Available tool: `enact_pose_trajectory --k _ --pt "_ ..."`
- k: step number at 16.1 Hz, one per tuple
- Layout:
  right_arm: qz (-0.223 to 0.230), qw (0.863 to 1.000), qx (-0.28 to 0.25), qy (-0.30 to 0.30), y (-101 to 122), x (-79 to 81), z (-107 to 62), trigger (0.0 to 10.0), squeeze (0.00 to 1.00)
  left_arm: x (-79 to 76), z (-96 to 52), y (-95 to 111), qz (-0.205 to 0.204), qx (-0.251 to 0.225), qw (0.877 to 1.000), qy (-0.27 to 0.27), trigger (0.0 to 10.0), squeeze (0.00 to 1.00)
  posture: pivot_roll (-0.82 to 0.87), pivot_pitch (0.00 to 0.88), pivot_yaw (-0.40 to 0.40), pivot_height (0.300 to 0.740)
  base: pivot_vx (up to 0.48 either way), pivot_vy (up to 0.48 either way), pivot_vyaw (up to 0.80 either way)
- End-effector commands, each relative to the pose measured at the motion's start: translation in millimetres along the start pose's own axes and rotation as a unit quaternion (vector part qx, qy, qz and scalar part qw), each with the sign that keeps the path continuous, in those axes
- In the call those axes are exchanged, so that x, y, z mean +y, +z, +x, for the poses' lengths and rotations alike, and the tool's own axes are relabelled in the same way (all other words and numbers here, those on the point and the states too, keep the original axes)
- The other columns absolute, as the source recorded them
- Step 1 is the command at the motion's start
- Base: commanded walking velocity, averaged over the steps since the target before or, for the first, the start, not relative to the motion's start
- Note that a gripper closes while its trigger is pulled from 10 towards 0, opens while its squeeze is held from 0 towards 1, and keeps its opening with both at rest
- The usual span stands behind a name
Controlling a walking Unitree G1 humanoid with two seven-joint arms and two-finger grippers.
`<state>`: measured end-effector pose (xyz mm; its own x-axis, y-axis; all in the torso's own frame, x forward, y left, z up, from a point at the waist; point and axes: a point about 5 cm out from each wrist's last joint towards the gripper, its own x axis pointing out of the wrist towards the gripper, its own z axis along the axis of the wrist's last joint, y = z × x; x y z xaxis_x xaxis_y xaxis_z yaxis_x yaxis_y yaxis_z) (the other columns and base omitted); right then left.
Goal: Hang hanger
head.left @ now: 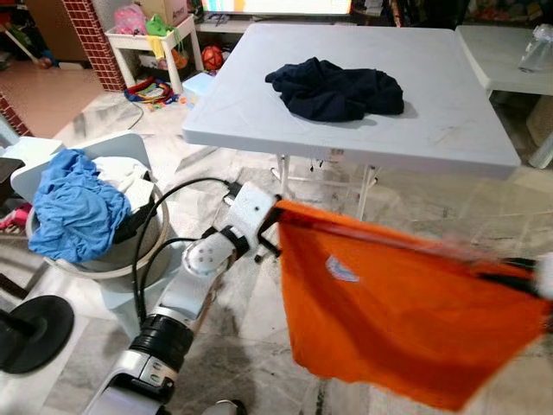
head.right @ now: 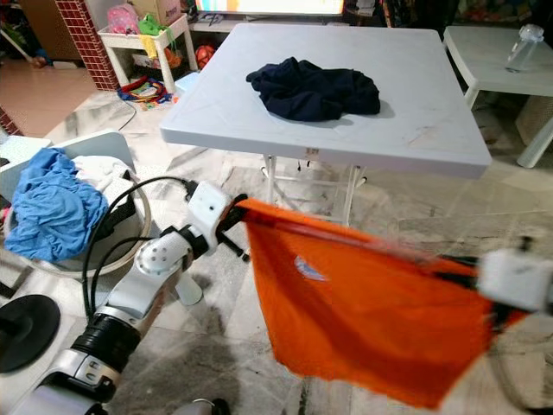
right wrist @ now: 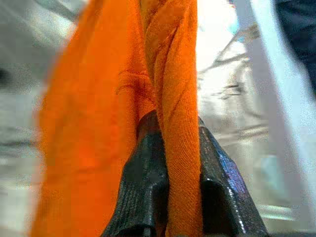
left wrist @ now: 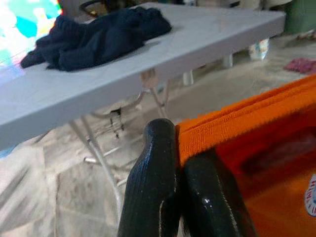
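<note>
An orange garment hangs spread in the air between the two arms, in front of a white folding table (head.left: 259, 112) and above the marble floor (head.left: 207, 346). The left gripper (head.left: 278, 210) pinches one top corner of the garment; in the left wrist view its two black fingers (left wrist: 153, 182) are pressed together on the folded orange hem. The right gripper (head.right: 484, 281) holds the opposite top corner, and the right wrist view shows its fingers (right wrist: 145, 182) clamped on a bunched fold of the cloth. The upper edge of the garment runs taut and slopes down from the left gripper toward the right one; the rest drapes below, with a small pale label (head.left: 341, 270) showing near the upper edge. The right side of the garment is blurred.

On the table, well behind the orange garment, lies a crumpled dark navy garment (head.left: 335, 89). To the robot's left stands a round laundry basket (head.left: 104, 259) heaped with a blue garment (head.left: 73, 207) and white cloth (head.left: 125, 177). A black round base (head.left: 30, 333) sits on the floor near it. A second white table (head.left: 501, 52) with a clear bottle (head.left: 537, 47) stands at far right. Toys (head.left: 155, 91) lie by a small white shelf (head.left: 143, 39) at the back. No hanger can be made out.
</note>
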<state>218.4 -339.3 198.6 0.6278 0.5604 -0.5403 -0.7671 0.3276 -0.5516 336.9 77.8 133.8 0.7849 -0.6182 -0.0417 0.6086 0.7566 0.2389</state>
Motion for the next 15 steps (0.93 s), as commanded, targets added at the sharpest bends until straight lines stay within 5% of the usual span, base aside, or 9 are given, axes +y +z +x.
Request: enact_pose_trajectory --k 1,6,8,12,13,14,15 --pt "0.074 0.996 0.046 -0.026 -13 -11.7 -42.7 10.0 0.0 57.2 -41.3 -38 -0.039 0.083 0.985 0.143 0.0 0.0 -0.1 0.08 0.025 0.74 0.0 0.0 0.0" --pt "0.175 0.981 -0.069 -0.043 0 -22.5 -53.5 10.0 0.0 43.1 -43.9 -49 -0.16 0.078 0.976 0.122 0.0 0.0 -0.1 0.08 0.013 0.74 0.0 0.0 0.0" --pt "0.196 0.975 -0.096 -0.047 2 -23.3 -53.3 10.0 0.0 37.2 -44.4 -50 -0.178 0.077 0.975 0.109 0.0 0.0 -0.1 0.082 0.009 0.74 0.0 0.0 0.0" --pt "0.193 0.966 -0.125 -0.121 11 -21.8 0.5 10.0 0.0 9.9 -33.0 -40 -0.146 0.057 0.986 0.064 0.0 0.0 -0.09 0.085 0.003 0.74 0.0 0.0 0.0" --pt "0.194 0.96 -0.148 -0.138 26 -16.0 27.6 10.0 0.0 -5.8 -28.3 -37 -0.123 0.053 0.991 0.027 3.5 0.0 -0.09 0.087 0.0 0.74 0.0 0.0 0.0" --pt "0.202 0.956 -0.154 -0.146 29 -14.6 33.9 10.0 0.0 -9.6 -27.5 -37 -0.12 0.054 0.991 0.02 7.0 0.0 -0.09 0.088 -0.002 0.74 0.0 0.0 0.0" --pt "0.205 0.952 -0.171 -0.153 38 -6.7 51.3 10.0 0.0 -23.3 -25.6 -34 -0.106 0.049 0.993 -0.018 10.0 0.57 -0.09 0.088 -0.003 0.74 0.0 0.0 0.0"
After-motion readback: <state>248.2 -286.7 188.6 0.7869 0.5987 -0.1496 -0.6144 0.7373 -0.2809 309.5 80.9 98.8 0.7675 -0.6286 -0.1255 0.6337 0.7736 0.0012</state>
